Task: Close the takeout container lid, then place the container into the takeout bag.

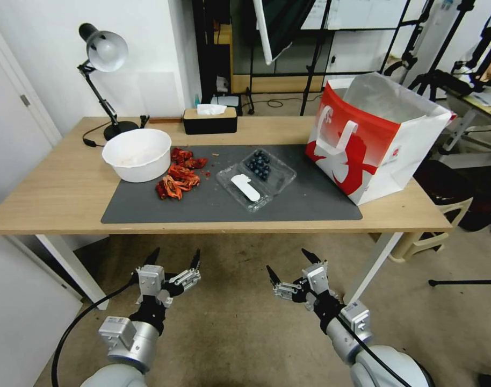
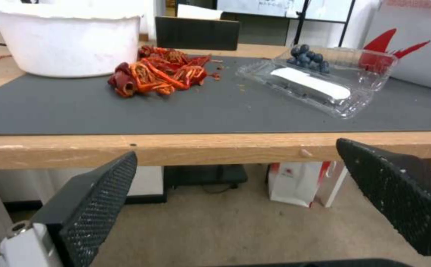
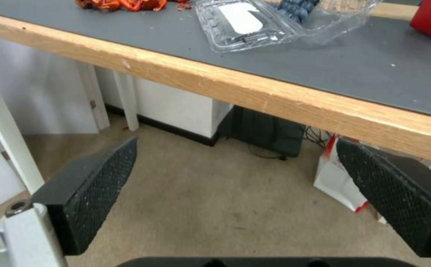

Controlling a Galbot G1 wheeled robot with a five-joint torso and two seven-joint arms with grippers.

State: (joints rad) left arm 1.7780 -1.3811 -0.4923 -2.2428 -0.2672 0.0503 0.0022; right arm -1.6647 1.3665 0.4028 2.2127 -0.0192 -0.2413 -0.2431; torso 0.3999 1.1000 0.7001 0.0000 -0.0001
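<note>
Both grippers hang over the carpet in front of the table's near edge [image 1: 202,228], level with or just above the tabletop and clear of it. The left gripper [image 1: 173,258] has its fingers spread wide with nothing between them; the right gripper [image 1: 289,267] is likewise spread wide and empty. Beyond the wooden edge lies a dark grey mat [image 1: 165,207], with an open strip of mat between its front border and the takeout container [image 1: 256,177]. The container lies open near the mat's centre, its lid [image 1: 243,189] folded flat toward the robot, blueberries [image 1: 259,164] in the farther half. Left of it lie red scraps [image 1: 180,173], then a white bowl [image 1: 137,154]. The takeout bag [image 1: 377,142] stands upright at the table's right end, mouth open, apart from the container. A black tissue box [image 1: 210,120] and a desk lamp [image 1: 103,75] sit along the far edge.
</note>
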